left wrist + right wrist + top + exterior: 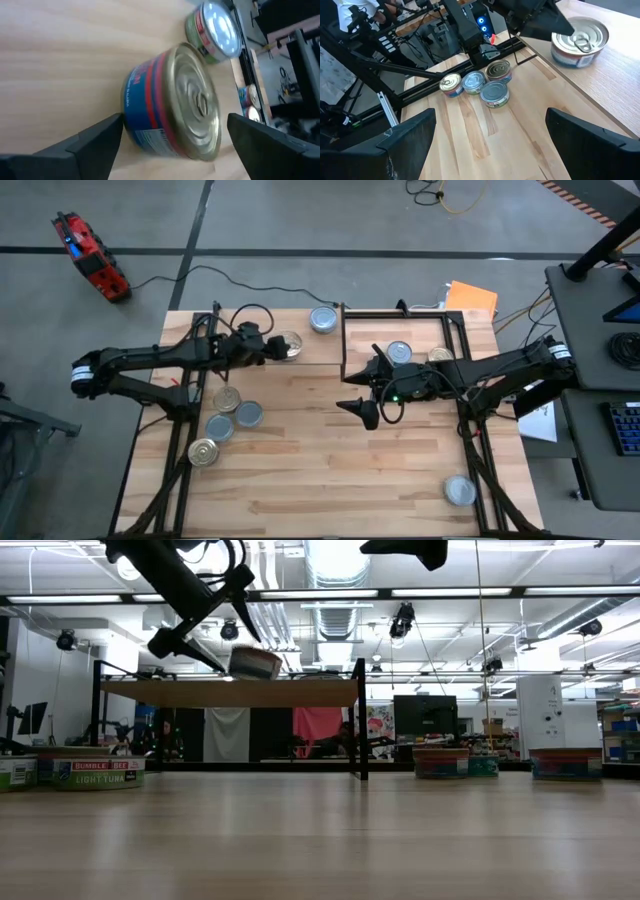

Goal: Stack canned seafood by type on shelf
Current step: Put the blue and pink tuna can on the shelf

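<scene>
Left gripper (170,140) spread — gold-lidded tin (172,102) between its fingers on the shelf (255,352).
We note the right gripper (362,408) spread too — nothing in it, over the tabletop (330,470).

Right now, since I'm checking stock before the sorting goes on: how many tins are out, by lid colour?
Golden-lid tins: 4 (one partly hidden by the right arm)
Silver-lid tins: 5
Total: 9
</scene>
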### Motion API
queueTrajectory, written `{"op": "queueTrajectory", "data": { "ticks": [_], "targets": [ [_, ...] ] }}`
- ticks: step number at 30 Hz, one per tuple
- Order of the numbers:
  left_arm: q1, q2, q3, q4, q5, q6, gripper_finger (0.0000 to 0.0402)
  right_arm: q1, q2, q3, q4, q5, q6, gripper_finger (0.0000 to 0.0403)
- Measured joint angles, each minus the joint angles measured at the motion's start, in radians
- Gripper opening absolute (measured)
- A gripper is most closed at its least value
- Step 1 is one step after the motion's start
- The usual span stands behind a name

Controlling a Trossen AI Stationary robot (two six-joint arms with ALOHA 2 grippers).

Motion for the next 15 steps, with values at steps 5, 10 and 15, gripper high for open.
{"op": "queueTrajectory", "data": {
  "ticks": [5,10,15],
  "targets": [
    [0.0,-0.006,0.0,-0.078,0.018,-0.007,0.0342,0.0,0.0,0.0,0.0,0.0,0.0,0.0368],
    [0.0,-0.019,0.038,-0.176,0.02,-0.026,0.0342,0.0,0.0,0.0,-0.012,0.0,0.008,0.0368],
    [0.0,-0.033,0.14,-0.221,0.017,0.042,0.0342,0.0,0.0,-0.001,-0.037,0.0,0.022,0.0368]
  ]
}}
